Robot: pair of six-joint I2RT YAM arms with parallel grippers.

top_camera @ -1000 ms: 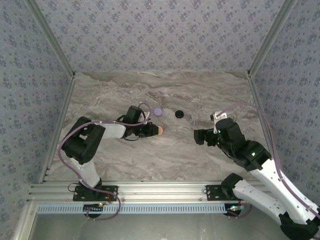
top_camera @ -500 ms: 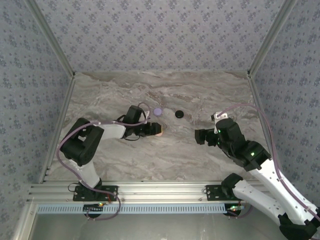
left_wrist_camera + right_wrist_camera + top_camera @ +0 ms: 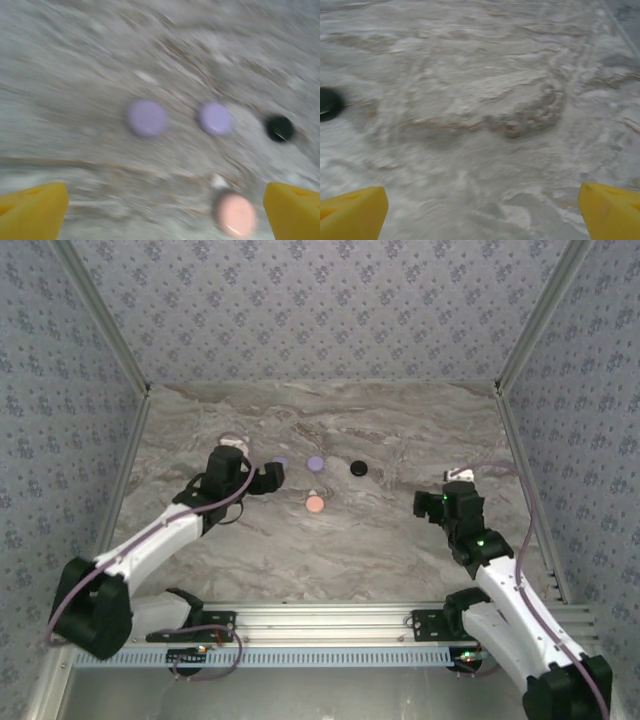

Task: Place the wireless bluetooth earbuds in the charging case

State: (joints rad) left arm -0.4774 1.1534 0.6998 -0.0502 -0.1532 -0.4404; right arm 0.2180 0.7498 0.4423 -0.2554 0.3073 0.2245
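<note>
Round coin-like discs lie mid-table: a pink disc (image 3: 314, 504) (image 3: 235, 215), two lilac discs (image 3: 146, 118) (image 3: 215, 118) and a black disc (image 3: 358, 468) (image 3: 279, 128) (image 3: 329, 104). A tiny pale bit (image 3: 218, 181) lies just beyond the pink disc; it may be one of the earbuds, but blur hides its shape. I cannot tell which thing is the charging case. My left gripper (image 3: 272, 475) (image 3: 162, 215) stands open and empty, left of the discs and above the table. My right gripper (image 3: 427, 505) (image 3: 482, 212) is open and empty over bare marble to the right.
The marble tabletop (image 3: 400, 430) is walled by patterned panels at the back and both sides. An aluminium rail (image 3: 320, 625) runs along the near edge by the arm bases.
My left gripper opened, let go of the pink disc and drew back to the left. The right arm pulled back slightly to the right.
</note>
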